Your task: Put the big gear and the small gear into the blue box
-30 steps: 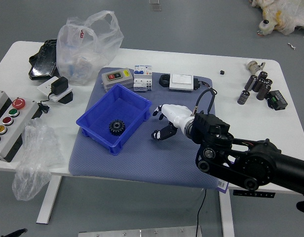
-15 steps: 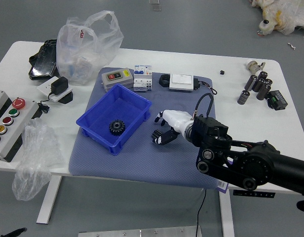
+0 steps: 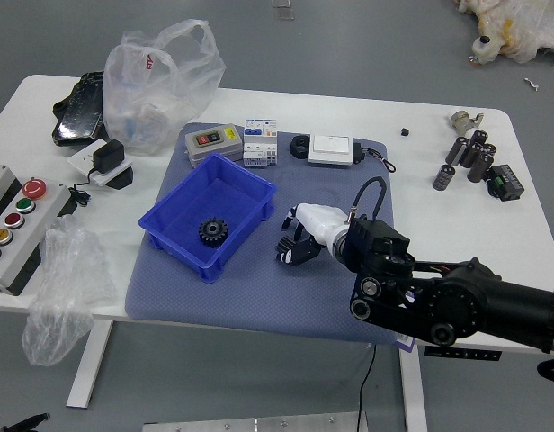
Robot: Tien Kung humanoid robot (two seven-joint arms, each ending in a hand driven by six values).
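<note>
The right hand (image 3: 287,236), black with a white back, hovers low over the dark mat just right of the blue box. Its fingers are apart, and no object shows between them. One black gear (image 3: 213,232) lies flat inside the blue box (image 3: 176,251), near its front right part. A second gear cannot be made out; the palm side of the right hand is hidden. Only a dark tip of the left hand (image 3: 25,424) shows at the bottom left corner.
Behind the box stand a grey device (image 3: 213,142), white modules (image 3: 260,142) and a white block (image 3: 331,150) with a cable. Plastic bags (image 3: 160,85) and a button panel (image 3: 16,225) are at left, black cylinders (image 3: 444,177) at right.
The right hand has shifted slightly toward the table's near edge and rolled a little. Its fingers are closer together than before. The gear and the box have not moved.
</note>
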